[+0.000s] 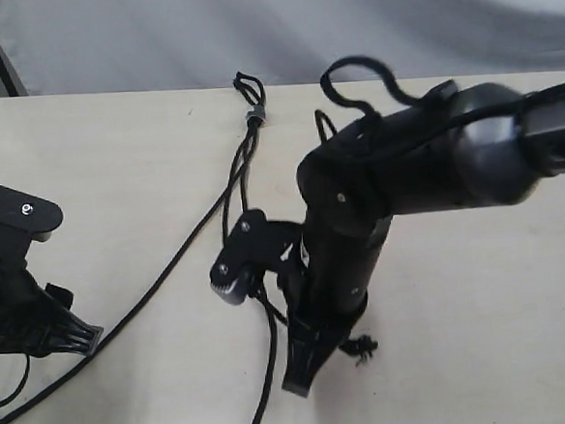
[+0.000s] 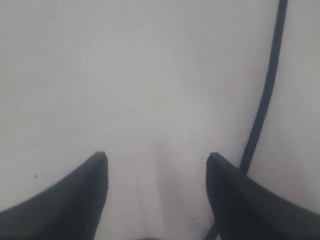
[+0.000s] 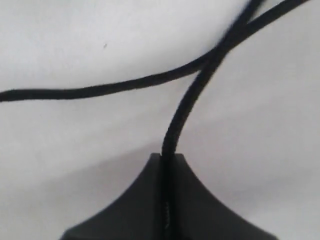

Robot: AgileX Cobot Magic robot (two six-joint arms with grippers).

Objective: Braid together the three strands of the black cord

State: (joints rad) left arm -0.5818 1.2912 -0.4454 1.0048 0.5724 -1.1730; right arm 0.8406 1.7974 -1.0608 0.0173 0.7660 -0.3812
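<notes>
- My right gripper [image 3: 168, 158] has its jaws pressed together, pinching the held strand [image 3: 187, 105]. This strand rises straight from the tips and crosses a second strand [image 3: 100, 90] a little further out.
- To do this crossing well, I judge I should grip firmly and carry the held strand over its neighbour, low to the table [image 1: 485, 334]. I should also pull gently so the grey band [image 1: 254, 114] is not dragged.
- The right arm [image 1: 434, 153] reaches in from the right, bends at the wrist and points steeply down near the middle of the table.
- My left gripper [image 2: 157, 160] is spread wide and holds nothing. A loose strand [image 2: 265, 100] runs just beside one finger, and the gripper sits low at the left edge.
- The black cord [image 1: 250, 137] lies with its loop [image 1: 247, 81] at the far middle. The three strands [image 1: 241, 171] run toward me, and one trails off to the near left.
</notes>
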